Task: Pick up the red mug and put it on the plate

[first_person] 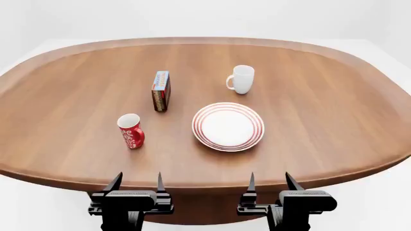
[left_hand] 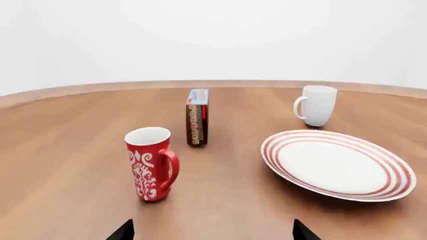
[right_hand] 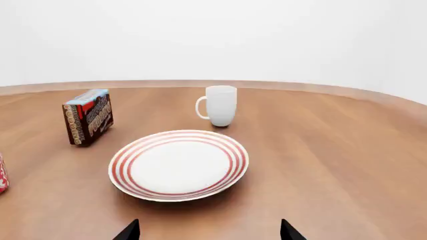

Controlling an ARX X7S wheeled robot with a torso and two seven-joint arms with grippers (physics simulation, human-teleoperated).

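Note:
The red mug (first_person: 131, 131) with a white pattern stands upright on the table's front left; it also shows in the left wrist view (left_hand: 151, 163), and a sliver of it in the right wrist view (right_hand: 3, 175). The plate (first_person: 228, 126), white with red rings, lies to its right, and shows in the left wrist view (left_hand: 338, 164) and the right wrist view (right_hand: 179, 164). My left gripper (first_person: 136, 182) is open and empty at the table's front edge, short of the mug. My right gripper (first_person: 268, 181) is open and empty at the front edge, short of the plate.
A plain white mug (first_person: 241, 79) stands behind the plate. A brown and blue box (first_person: 160, 90) stands on edge behind the red mug. The wooden oval table (first_person: 334, 96) has its front edge right by both grippers.

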